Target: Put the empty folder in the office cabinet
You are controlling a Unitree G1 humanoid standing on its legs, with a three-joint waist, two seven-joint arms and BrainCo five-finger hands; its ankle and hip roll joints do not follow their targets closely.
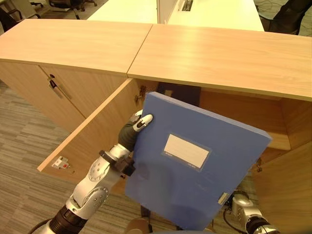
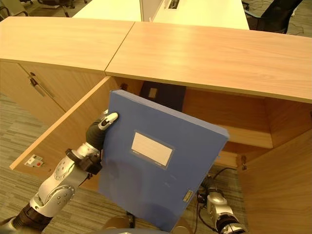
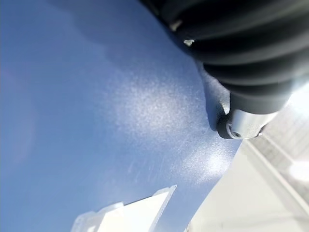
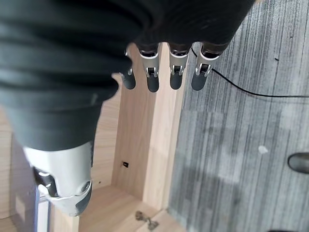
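Note:
A large blue folder (image 1: 204, 185) with a white label hangs tilted in front of the open office cabinet (image 1: 243, 114). Its upper corner reaches the cabinet's opening. My left hand (image 1: 131, 130) grips the folder's left edge, thumb pressed on the front cover and the fingers hidden behind it. The left wrist view has the same thumb (image 3: 241, 126) lying on the blue cover (image 3: 96, 121). My right hand (image 4: 152, 77) hangs low beside the cabinet's right side, fingers straight and holding nothing.
The cabinet's left door (image 1: 92, 141) swings out beside my left arm, and the right door (image 1: 287, 190) stands open at the right. Something dark (image 1: 181, 93) sits inside at the back. A shut cabinet with a handle (image 1: 56, 88) adjoins on the left. White desks (image 1: 214, 12) stand behind.

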